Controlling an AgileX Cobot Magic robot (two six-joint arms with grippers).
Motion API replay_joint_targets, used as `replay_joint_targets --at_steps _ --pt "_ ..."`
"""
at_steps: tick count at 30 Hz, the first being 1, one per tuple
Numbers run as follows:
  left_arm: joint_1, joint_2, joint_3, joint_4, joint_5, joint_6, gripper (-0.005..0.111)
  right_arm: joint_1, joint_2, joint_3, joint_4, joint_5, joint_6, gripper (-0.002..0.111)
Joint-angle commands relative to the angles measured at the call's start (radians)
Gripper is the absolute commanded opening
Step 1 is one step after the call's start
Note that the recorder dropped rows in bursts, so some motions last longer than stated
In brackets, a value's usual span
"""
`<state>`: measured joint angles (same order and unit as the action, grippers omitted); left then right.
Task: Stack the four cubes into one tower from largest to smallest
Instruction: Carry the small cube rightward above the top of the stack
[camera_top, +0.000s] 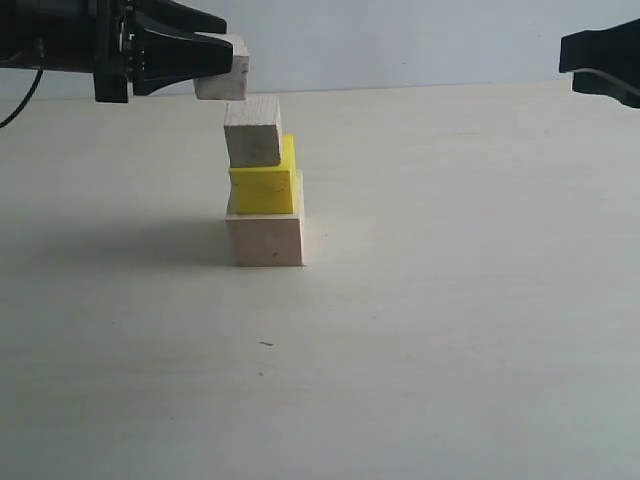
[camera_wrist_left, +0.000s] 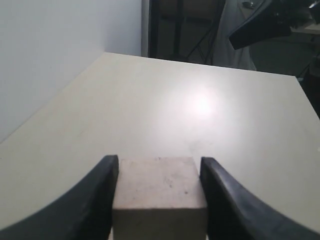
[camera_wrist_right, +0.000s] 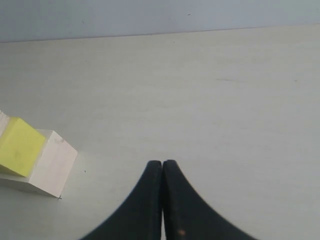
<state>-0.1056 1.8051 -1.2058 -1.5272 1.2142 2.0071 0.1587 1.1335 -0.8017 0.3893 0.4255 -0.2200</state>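
Observation:
A three-cube tower stands mid-table: the largest pale wood cube (camera_top: 266, 238) at the bottom, the yellow cube (camera_top: 264, 188) on it, a smaller pale wood cube (camera_top: 252, 132) on top. The yellow cube (camera_wrist_right: 19, 146) and largest cube (camera_wrist_right: 51, 167) also show in the right wrist view. My left gripper (camera_top: 232, 62) is shut on the smallest pale wood cube (camera_top: 224, 78), held in the air just above and left of the tower's top. That cube (camera_wrist_left: 159, 187) fills the gap between the fingers. My right gripper (camera_wrist_right: 162, 164) is shut and holds nothing, far to the right.
The pale table (camera_top: 450, 300) stretches out around the tower, with a wall behind. A dark stand and cables (camera_wrist_left: 190, 30) lie beyond the table's far edge in the left wrist view. The right arm (camera_top: 603, 62) hangs at the upper right.

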Motion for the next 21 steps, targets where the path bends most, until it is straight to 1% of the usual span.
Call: replay_joint_targets --at_steps 1,8,13,21 --pt "-0.004 -0.002 -0.005 -0.021 0.007 -0.011 0.000 -0.002 -0.006 0.003 0.002 -0.010 -0.010 0.000" --pt "0.005 0.014 -0.010 -0.128 0.007 0.091 0.000 -0.002 -0.006 0.003 0.003 -0.012 -0.010 0.000" --pt "-0.001 0.067 -0.063 -0.076 0.007 0.084 0.000 -0.002 -0.006 0.003 0.003 -0.013 -0.010 0.000" --pt "-0.033 0.091 -0.107 -0.069 0.007 0.081 0.000 -0.002 -0.006 0.003 0.003 -0.013 -0.010 0.000"
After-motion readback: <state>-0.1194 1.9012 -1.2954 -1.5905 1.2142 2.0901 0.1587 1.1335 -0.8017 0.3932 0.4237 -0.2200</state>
